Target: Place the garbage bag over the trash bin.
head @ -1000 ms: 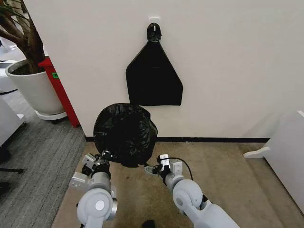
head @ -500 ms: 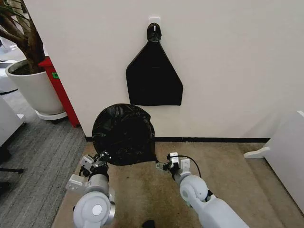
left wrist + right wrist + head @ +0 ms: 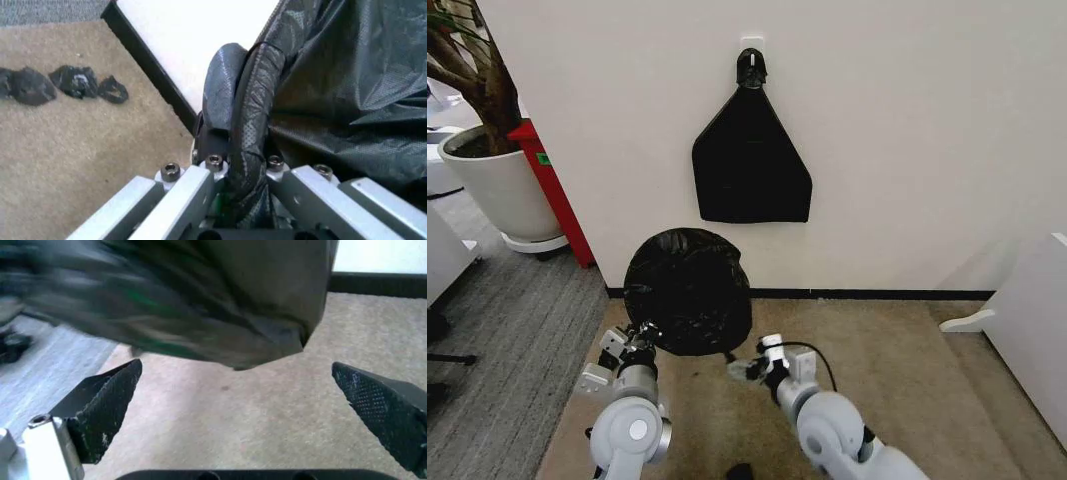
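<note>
Garbage bag: the thin, glossy, crinkly black plastic garbage bag (image 3: 688,290) bulges as a rounded dome low against the cream wall (image 3: 907,130), in front of the dark skirting strip (image 3: 877,294). It is around the middle of the head view, at about 12 o'clock from the two grippers.
Trash bin: cannot tell whether the bin is under the bag; the black plastic hides whatever is there.
Left gripper: the left gripper (image 3: 639,334) is at the bag's lower edge, about 7 o'clock of the dome. In the left wrist view its fingers (image 3: 223,90) are pinched narrow on a rolled, twisted strip of the bag's plastic (image 3: 257,125), which runs down between the metal finger mounts.
Right gripper: the right gripper (image 3: 745,367) is at roughly 5 o'clock of the dome, just below the bag's edge. In the right wrist view its textured black fingertips (image 3: 110,400) are spread wide apart with nothing between them; the bag's lower corner (image 3: 267,340) hangs above the gap, apart from both tips.
Floor: beige short-pile carpet (image 3: 897,370) under both arms; three small crumpled black scraps (image 3: 63,82) lie on it near the skirting.
Wall hanging: a flat, smooth, matte black triangular sheet (image 3: 751,160) hangs from a hook (image 3: 751,66), at 12 o'clock above the bag.
Plant: a large white plant pot with a tree (image 3: 492,180) stands at 10 o'clock, beside a red upright panel (image 3: 555,190).
</note>
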{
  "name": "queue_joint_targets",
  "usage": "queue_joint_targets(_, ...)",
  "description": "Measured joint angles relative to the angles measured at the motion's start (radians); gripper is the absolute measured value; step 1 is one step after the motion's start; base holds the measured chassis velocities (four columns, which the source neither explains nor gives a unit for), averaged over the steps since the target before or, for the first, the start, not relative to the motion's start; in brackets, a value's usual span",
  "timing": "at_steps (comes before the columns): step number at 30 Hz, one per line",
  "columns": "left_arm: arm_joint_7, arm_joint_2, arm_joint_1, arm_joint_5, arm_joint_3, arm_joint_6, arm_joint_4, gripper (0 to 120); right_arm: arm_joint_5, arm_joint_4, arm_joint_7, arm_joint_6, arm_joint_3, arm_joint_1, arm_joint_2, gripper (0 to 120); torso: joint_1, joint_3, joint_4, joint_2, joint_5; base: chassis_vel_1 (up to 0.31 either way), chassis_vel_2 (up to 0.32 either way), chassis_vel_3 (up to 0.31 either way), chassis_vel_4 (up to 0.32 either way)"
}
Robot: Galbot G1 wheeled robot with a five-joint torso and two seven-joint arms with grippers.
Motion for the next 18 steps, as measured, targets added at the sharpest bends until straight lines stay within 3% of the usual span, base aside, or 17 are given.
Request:
queue_joint_targets(8,0.028,0.048,0.006,0.027,0.013,0.018,0.006,1,-0.039,0.075,-0.055,0.009,0.117,0.007,-0.062,100,0.000,0.000,-0.0001,0.000,0.0002,0.000,0.000,0.000,0.000)
queue_joint_targets(11,0.063,0.097,0.014,0.054,0.014,0.047,0.006,1,-0.041,0.082,-0.080,0.023,0.187,0.054,-0.105,100,0.000,0.000,-0.0003,0.000,0.0002,0.000,0.000,0.000,0.000)
queue_joint_targets(16,0.206,0.186,0.030,0.147,0.003,0.112,0.006,1,-0.039,0.073,-0.166,0.067,0.220,0.204,-0.217,100,0.000,0.000,0.0000,0.000,0.0001,0.000,0.000,0.000,0.000)
queue_joint_targets(18,0.309,0.224,0.031,0.192,-0.005,0.141,0.002,1,-0.038,0.048,-0.228,0.080,0.196,0.304,-0.262,100,0.000,0.000,-0.0001,0.000,0.0001,0.000,0.000,0.000,0.000)
